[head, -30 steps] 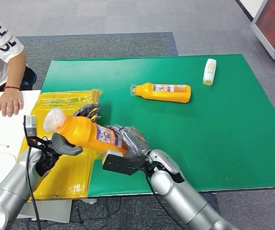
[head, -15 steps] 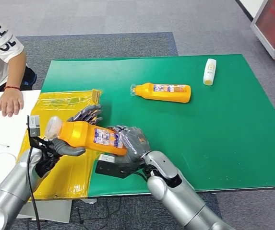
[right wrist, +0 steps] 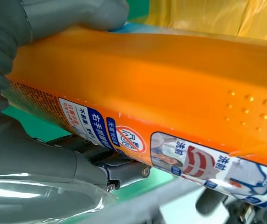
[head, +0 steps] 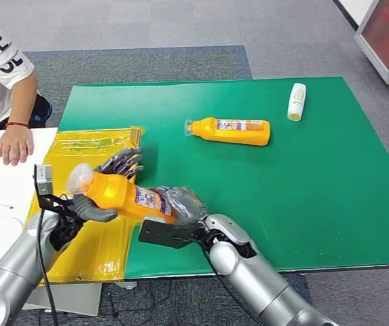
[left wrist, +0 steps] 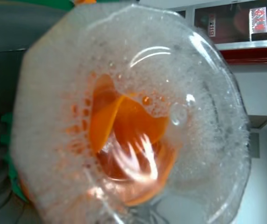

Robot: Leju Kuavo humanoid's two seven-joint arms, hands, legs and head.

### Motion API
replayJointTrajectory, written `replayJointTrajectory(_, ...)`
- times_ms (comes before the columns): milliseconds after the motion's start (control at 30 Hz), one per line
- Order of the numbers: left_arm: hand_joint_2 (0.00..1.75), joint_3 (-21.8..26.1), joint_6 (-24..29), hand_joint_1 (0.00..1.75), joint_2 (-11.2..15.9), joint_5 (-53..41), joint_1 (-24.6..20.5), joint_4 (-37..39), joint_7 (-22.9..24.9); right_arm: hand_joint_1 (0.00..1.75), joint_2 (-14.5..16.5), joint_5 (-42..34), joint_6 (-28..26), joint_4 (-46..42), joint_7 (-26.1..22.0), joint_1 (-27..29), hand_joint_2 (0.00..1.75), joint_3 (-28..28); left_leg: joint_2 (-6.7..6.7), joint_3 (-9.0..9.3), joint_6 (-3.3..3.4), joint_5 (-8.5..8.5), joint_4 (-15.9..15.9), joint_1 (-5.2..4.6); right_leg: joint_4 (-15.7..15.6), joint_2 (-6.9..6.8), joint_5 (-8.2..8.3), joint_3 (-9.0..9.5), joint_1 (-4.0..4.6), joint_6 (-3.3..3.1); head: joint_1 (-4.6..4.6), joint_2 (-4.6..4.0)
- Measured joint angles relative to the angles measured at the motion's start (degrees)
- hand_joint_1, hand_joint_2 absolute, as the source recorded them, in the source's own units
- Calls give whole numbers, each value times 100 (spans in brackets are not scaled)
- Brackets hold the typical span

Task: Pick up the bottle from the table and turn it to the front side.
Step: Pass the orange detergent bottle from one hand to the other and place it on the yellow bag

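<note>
So the big thing here is the table (head: 335,204), covered in a green mat, sitting on grey carpet (head: 182,27), with a red-and-white cabinet (head: 387,34) off in the far right corner. A crinkly yellow plastic sheet (head: 94,238) covers the table's near left part, and a white desk (head: 3,197) butts up on the left, where a person in a white shirt rests a hand (head: 14,145).

The bottle (head: 123,194) is orange, held up off the table over the edge of the yellow sheet. Its long axis runs pretty much left to right, slightly tilted, with the clear cap end higher and pointing left and the base pointing right. The label faces up and towards the robot.

Only the right hand has it: the left hand (head: 100,187) is open around the neck end, thumb in front and fingers behind, and the right hand (head: 184,206) grips the base end.

A second orange bottle (head: 230,131) lies on its side further back, and a small white bottle (head: 297,101) sits near the far right edge.
</note>
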Motion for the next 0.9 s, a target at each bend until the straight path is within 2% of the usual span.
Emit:
replayJointTrajectory(367, 175, -29, -5, 0, -67, -113, -115, 163, -105, 175, 1, -481, 208, 227, -45, -88, 175, 26, 0, 0, 0, 0, 0, 0, 0, 0, 0, 0, 0, 0, 0, 0)
replayJointTrajectory(667, 175, -87, 53, 0, -111, -132, -179, 262, -114, 175, -2, -802, 43, 259, -76, -51, 175, -7, 0, 0, 0, 0, 0, 0, 0, 0, 0, 0, 0, 0, 1, 0)
replayJointTrajectory(900, 175, -90, 75, 0, -126, -118, -158, 263, -66, 175, -23, -905, -43, -42, -135, 124, 175, -98, 0, -1, 0, 0, 0, 0, 0, 0, 0, 0, 0, 0, 1, 0)
